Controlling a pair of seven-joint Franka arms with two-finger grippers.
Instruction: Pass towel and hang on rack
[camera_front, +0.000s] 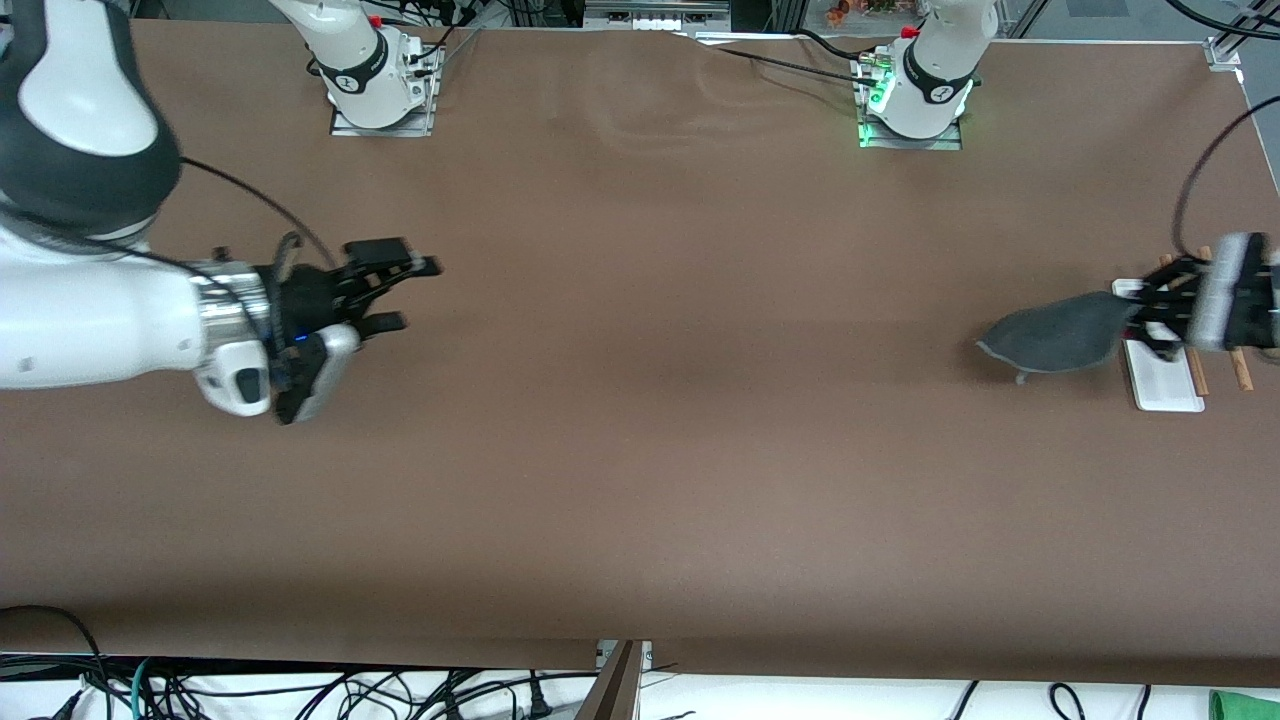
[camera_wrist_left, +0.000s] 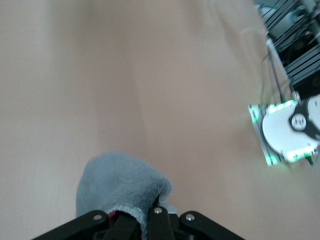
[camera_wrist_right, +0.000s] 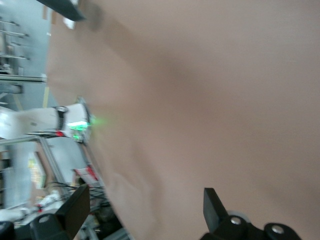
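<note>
— Brown covering lay over the whole tabletop (camera_front: 640, 420), with both arm bases along the edge farthest from the front camera. Could you read any brand or label?

— None. Each base carried a small round dark emblem, but no lettering could be made out, and the towel and rack bore no writing.

— Where was the towel (camera_front: 1055, 335)?

— Up in the air near the left arm's end of the tabletop, pinched at one end by the left gripper (camera_front: 1140, 318). Its fingers were clenched on the cloth. Only the dark grey side showed, with a thin pale edging along the lower rim.

— Which way did it run?

— Its long axis lay roughly along the table's length. The gripped end was at the gripper, over the rack (camera_front: 1165, 385); the free, rounded end pointed toward the table's middle, drooping slightly. In the left wrist view the towel (camera_wrist_left: 120, 187) bulged out from between the black fingers (camera_wrist_left: 159, 225).

— And the rack?

— On the tabletop close to the edge at the left arm's end, its white base lengthwise toward the front camera, with thin wooden rods beside it, partly hidden by the left gripper.

— The right gripper (camera_front: 400, 295)?

— Over the tabletop toward the right arm's end, well apart from the towel, moving quickly. Its fingers (camera_wrist_right: 215, 207) were spread wide and grasped nothing.
</note>
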